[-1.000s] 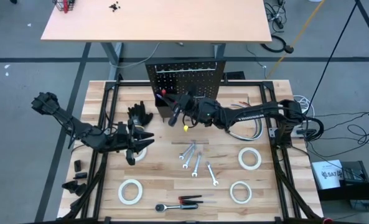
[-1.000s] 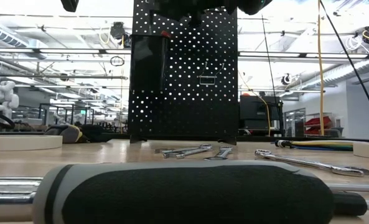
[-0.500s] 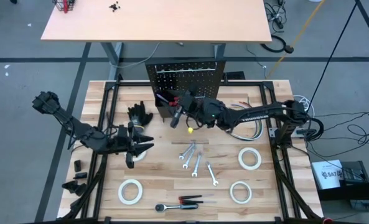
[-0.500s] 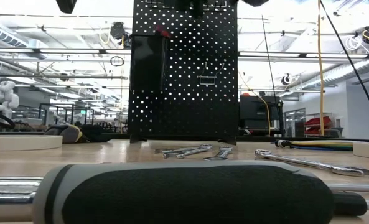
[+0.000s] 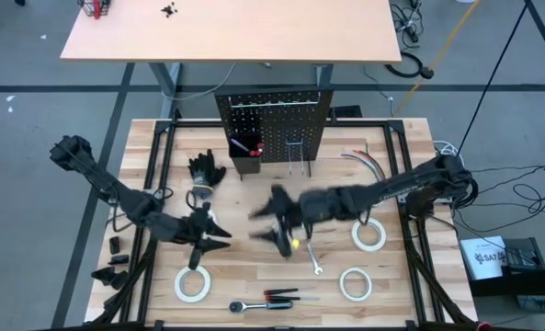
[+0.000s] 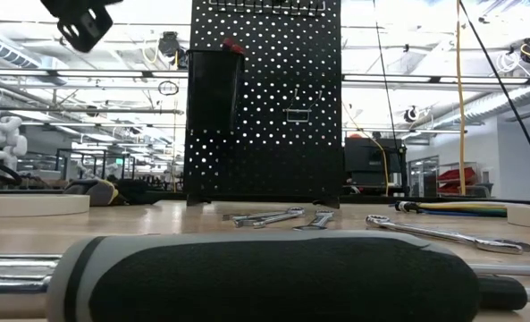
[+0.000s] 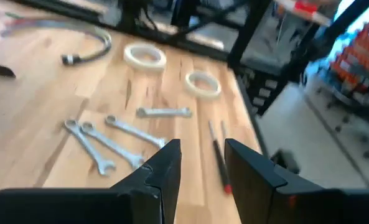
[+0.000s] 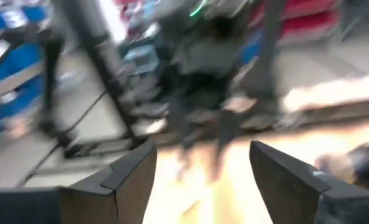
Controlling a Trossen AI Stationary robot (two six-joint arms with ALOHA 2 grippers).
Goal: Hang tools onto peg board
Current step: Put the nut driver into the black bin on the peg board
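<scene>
High view: right tool swings away from peg board, jaws wide and empty, red-handled screwdriver binned; left tool part-open, empty.

Upright peg board — wrenches flat

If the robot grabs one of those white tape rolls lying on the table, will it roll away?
Probably not at first: the white tape roll lies flat on its side on the table, so a nudge should slide it. Stood on edge, its round shape would likely roll. It looks like a thin, hollow ring, so probably light.
</scene>
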